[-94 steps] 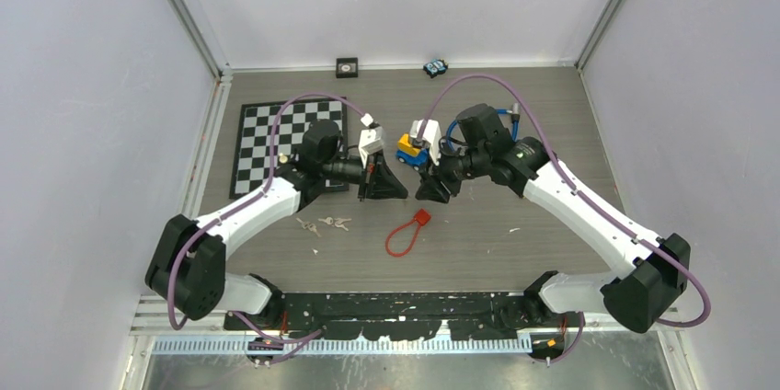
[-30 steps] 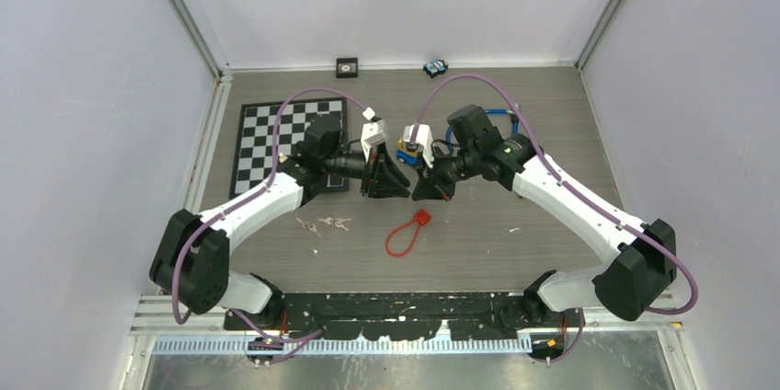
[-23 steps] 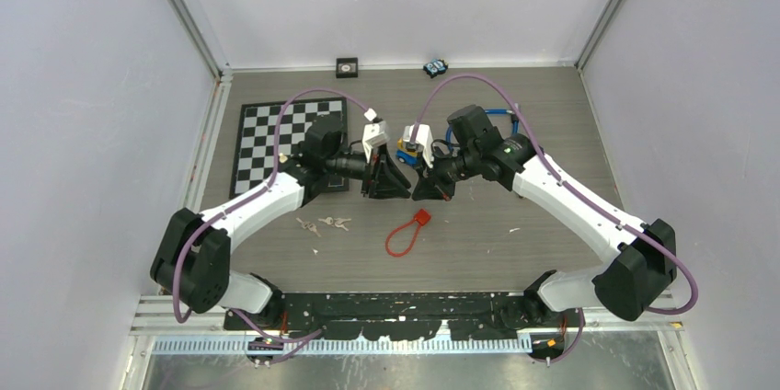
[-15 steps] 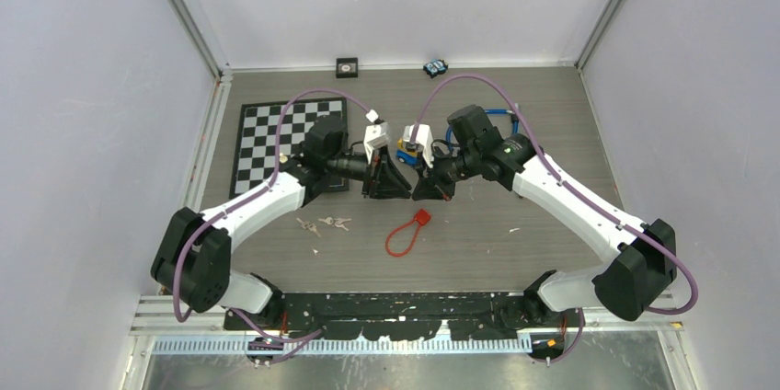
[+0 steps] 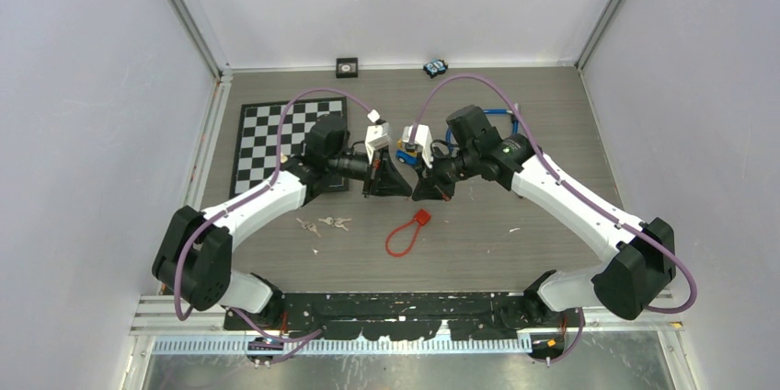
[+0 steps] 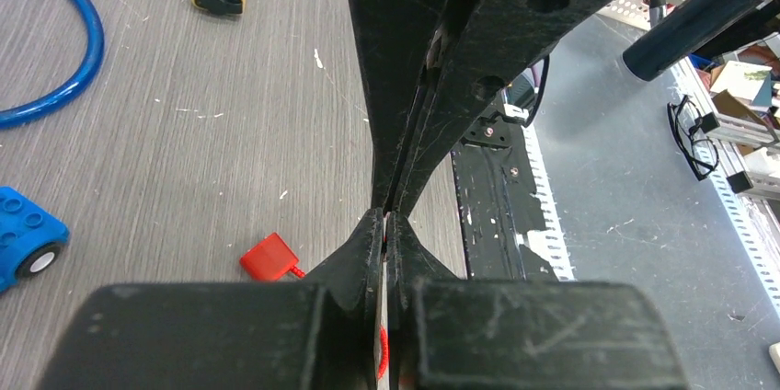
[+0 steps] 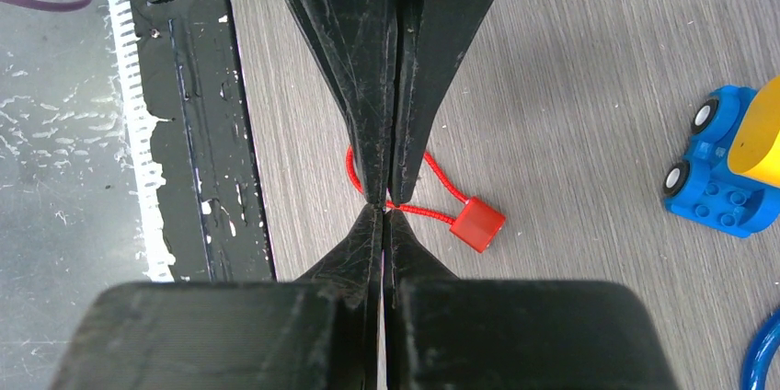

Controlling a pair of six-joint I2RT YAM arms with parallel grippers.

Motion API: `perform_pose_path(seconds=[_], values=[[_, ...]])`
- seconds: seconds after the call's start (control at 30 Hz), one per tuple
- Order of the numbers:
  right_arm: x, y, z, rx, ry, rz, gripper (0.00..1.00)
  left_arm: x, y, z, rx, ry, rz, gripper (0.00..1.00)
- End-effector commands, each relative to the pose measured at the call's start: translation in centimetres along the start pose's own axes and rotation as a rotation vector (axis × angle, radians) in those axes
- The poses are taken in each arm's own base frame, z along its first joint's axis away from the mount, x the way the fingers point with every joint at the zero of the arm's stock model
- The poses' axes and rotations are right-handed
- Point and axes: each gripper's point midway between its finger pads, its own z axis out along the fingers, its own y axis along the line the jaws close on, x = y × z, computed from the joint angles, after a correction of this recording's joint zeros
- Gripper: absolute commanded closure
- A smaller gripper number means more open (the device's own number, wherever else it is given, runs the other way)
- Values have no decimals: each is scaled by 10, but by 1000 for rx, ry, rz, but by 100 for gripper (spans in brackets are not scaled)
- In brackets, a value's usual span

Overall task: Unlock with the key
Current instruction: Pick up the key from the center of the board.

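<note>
My left gripper (image 5: 407, 191) and right gripper (image 5: 416, 193) are both shut and meet tip to tip above the table's middle. In the left wrist view a thin pale sliver, seemingly a key seen edge-on, sits between the left gripper's (image 6: 386, 224) fingers. The right gripper (image 7: 384, 215) shows only a hairline gap. The red cable lock (image 5: 407, 232) lies on the table just below and nearer; it also shows in the left wrist view (image 6: 270, 257) and the right wrist view (image 7: 477, 224). Loose keys (image 5: 331, 223) lie to the lock's left.
A blue and yellow toy car (image 5: 409, 151) stands just behind the grippers. A blue cable loop (image 5: 501, 114) lies under the right arm. A chessboard (image 5: 271, 137) is at the back left. Two small items (image 5: 347, 65) (image 5: 435, 67) sit by the back wall.
Three seconds ago the two grippers were apart; they have since closed in until their tips meet. Over the last second almost nothing has moved.
</note>
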Motion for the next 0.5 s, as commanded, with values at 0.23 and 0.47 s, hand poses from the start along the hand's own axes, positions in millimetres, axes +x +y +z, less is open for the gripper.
perform_pose_path(seconds=[0.23, 0.47], values=[[-15, -4, -5, 28, -42, -29, 99, -5, -5, 0, 16, 2, 47, 100], [-13, -7, -7, 56, -35, -18, 73, -3, -10, -5, 4, -14, 80, 100]])
